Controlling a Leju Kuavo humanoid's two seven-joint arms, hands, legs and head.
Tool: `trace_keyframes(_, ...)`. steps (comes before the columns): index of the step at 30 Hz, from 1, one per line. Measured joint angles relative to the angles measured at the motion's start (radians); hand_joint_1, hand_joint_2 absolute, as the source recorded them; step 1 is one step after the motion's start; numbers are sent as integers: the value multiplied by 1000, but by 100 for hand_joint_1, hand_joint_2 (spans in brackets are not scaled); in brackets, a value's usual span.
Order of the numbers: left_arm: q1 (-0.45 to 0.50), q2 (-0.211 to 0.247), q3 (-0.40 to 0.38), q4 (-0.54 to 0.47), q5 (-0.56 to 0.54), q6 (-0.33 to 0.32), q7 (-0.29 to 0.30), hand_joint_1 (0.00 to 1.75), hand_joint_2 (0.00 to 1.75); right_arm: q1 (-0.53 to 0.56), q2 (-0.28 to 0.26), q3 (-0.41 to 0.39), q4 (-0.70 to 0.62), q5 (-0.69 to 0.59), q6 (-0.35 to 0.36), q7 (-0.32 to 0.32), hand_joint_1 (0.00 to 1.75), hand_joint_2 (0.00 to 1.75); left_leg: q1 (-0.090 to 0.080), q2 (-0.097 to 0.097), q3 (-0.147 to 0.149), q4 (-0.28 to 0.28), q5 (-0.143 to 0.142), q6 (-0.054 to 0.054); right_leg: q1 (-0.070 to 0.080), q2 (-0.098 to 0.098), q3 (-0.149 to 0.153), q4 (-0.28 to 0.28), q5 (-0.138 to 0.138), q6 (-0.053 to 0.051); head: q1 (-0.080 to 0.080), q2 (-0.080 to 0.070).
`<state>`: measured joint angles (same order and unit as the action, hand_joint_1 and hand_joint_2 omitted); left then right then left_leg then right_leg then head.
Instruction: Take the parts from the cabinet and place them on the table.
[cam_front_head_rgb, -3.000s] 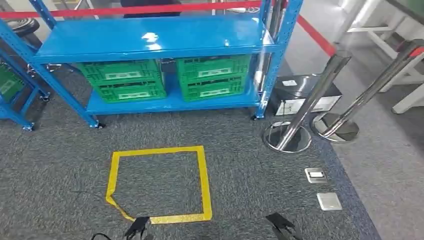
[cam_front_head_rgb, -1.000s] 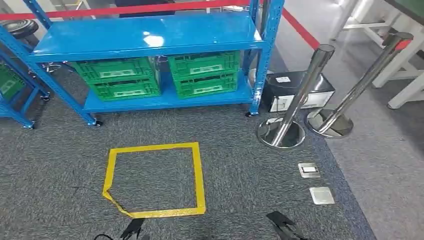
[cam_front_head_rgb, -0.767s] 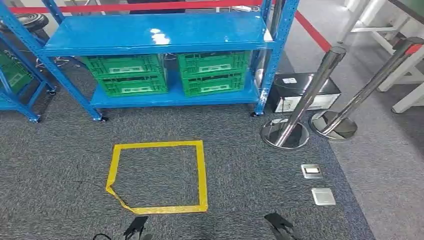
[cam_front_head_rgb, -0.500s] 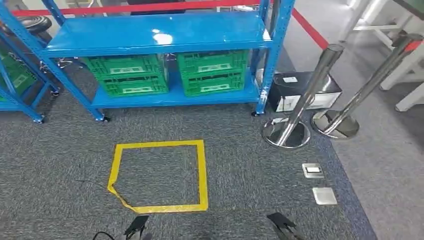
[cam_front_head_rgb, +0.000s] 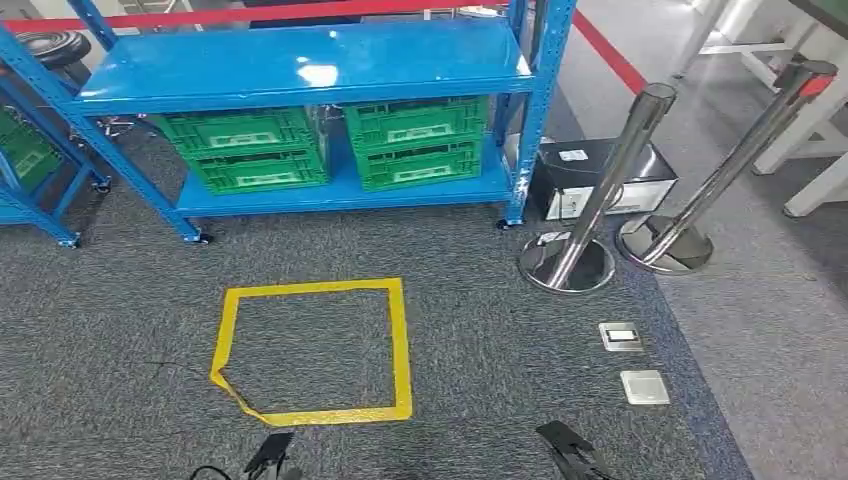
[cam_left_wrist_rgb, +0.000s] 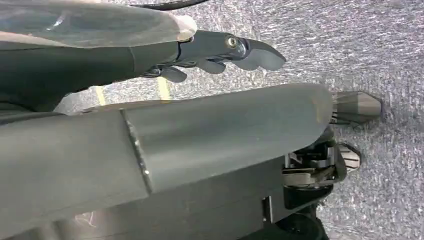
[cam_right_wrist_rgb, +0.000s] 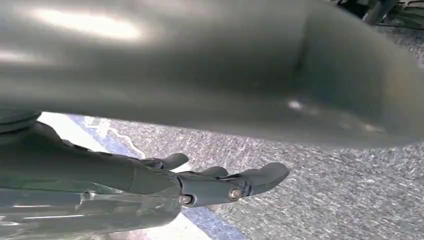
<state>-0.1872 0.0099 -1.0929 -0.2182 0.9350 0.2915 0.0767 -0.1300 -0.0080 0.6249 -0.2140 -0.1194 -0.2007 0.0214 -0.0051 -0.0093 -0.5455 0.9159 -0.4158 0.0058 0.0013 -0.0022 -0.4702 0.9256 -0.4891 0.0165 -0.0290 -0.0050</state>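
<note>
A blue metal cabinet (cam_front_head_rgb: 300, 65) stands ahead on the grey carpet, its upper shelf bare. On its lowest shelf stand two stacks of green crates, one on the left (cam_front_head_rgb: 255, 150) and one on the right (cam_front_head_rgb: 418, 140); what they contain is hidden. My left hand (cam_front_head_rgb: 270, 452) and right hand (cam_front_head_rgb: 562, 445) hang low at the picture's bottom edge, far from the cabinet. In the left wrist view the left hand (cam_left_wrist_rgb: 215, 50) has straight fingers holding nothing. In the right wrist view the right hand (cam_right_wrist_rgb: 220, 182) is likewise stretched out and empty.
A yellow tape square (cam_front_head_rgb: 312, 350) marks the carpet between me and the cabinet. To the right stand two chrome barrier posts (cam_front_head_rgb: 570, 262) (cam_front_head_rgb: 665, 245) with red tape, a black box (cam_front_head_rgb: 600, 175) and two floor sockets (cam_front_head_rgb: 622, 336). Another blue rack (cam_front_head_rgb: 30, 190) stands far left.
The whole picture has swayed slightly from side to side and the yellow square sits a little higher, so the camera has moved. Both hands hang as before.
</note>
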Motion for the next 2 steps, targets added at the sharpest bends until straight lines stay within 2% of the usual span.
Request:
trace_keyframes(1, 0, -3, 0, 0, 0, 0, 0, 0, 0, -1, 0, 0, -1, 0, -3, -1, 0, 0, 14, -1, 16, -22, 7, -4, 6, -1, 9, -9, -5, 3, -2, 0)
trace_keyframes(2, 0, -2, 0, 0, 0, 0, 0, 0, 0, -3, 0, 0, -1, 0, -8, -1, 0, 0, 16, -6, 27, -36, 11, -5, 5, 0, 3, 20, -24, 10, -2, 0)
